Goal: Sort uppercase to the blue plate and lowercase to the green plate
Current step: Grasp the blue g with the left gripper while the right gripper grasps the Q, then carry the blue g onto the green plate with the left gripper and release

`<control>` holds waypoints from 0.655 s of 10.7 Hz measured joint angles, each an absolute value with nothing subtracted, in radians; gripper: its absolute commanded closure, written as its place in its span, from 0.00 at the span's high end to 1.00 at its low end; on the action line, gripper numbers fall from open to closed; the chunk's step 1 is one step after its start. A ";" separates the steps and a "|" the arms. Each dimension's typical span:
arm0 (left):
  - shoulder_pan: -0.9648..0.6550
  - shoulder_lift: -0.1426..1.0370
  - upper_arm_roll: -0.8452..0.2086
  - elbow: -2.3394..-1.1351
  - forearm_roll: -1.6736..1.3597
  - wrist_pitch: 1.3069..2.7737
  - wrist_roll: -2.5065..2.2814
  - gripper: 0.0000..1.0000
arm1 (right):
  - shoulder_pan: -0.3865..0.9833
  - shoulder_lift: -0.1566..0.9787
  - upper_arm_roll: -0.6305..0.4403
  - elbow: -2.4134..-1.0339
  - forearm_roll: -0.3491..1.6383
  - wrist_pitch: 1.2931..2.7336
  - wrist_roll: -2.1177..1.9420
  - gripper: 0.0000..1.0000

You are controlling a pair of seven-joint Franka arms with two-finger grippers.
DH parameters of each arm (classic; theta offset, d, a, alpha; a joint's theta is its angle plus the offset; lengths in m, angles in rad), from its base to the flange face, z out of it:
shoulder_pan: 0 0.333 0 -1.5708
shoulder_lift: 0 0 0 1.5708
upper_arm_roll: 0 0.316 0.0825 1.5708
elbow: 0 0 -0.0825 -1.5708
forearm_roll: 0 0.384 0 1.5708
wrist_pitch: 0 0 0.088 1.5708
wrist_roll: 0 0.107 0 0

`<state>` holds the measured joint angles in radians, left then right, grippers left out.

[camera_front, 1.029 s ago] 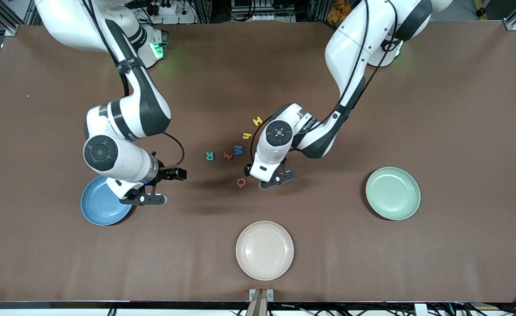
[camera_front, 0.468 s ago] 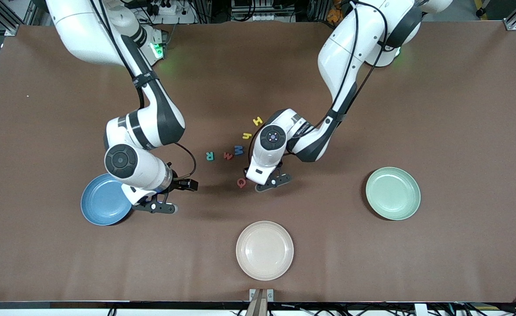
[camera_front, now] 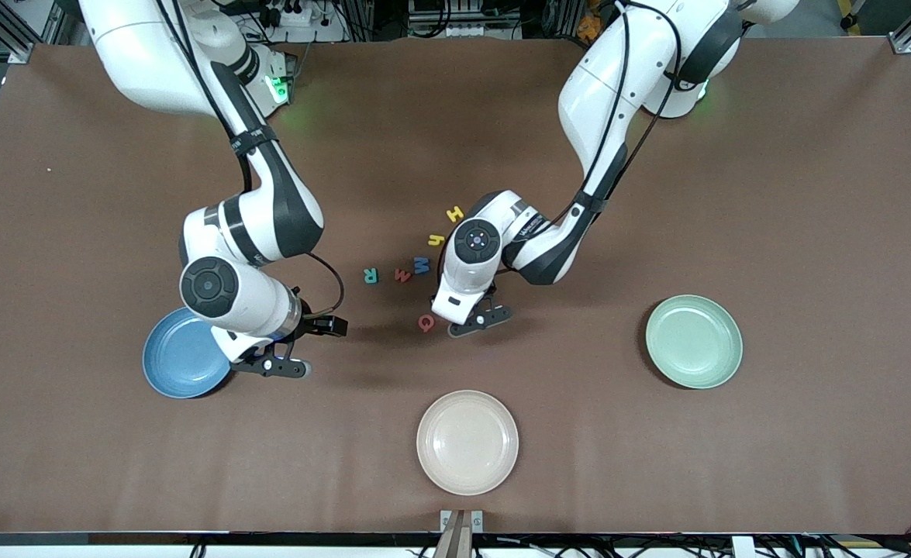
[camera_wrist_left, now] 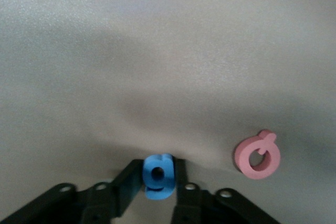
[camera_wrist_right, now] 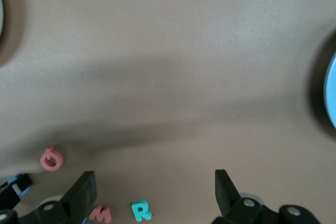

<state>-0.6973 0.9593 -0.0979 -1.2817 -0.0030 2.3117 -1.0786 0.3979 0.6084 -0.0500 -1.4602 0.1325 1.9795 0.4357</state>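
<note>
Left pincer (camera_wrist_left: 157,182) grips blue g (camera_wrist_left: 157,176) beside red Q (camera_wrist_left: 256,156); right pincer (camera_wrist_right: 155,192) gapes.

a wide table (camera_front: 812,194) covered in a plain brown mat fills nearly the whole front view, its surface matte and faintly textured. soft shadows lie across the middle of the mat, and patches of green light glow on the arms' bases near the top edge. a cream plate (camera_front: 467,442) sits on the mat close to the front camera, about midway along the table. along the top edge, past the table, there are metal frame bars (camera_front: 5,27) at the corners, a power strip (camera_front: 296,15) with plugs and dark cables. at the bottom edge a small metal bracket (camera_front: 461,521) is fixed at the middle, with more cables running beneath.
</note>
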 measured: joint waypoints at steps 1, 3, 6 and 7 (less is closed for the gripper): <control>-0.699 0.959 -0.098 -1.279 -0.003 2.311 -1.079 0.00 | 0.402 0.608 -0.048 -1.460 0.133 1.958 0.459 1.00; -0.699 0.958 -0.094 -1.275 -0.003 2.309 -1.079 0.00 | 0.426 0.609 -0.044 -1.461 0.134 1.940 0.497 1.00; -0.681 0.906 -0.055 -1.243 -0.003 2.289 -1.076 0.00 | 0.452 0.628 -0.043 -1.462 0.193 1.946 0.508 1.00; -0.662 0.873 -0.041 -1.241 -0.003 2.278 -1.046 0.00 | 0.461 0.639 -0.043 -1.462 0.216 1.966 0.508 1.00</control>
<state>-0.6623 0.8735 -0.0405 -1.2413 -0.0029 2.2779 -1.0462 0.4606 0.6393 -0.0428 -1.4619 0.2163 1.9656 0.5081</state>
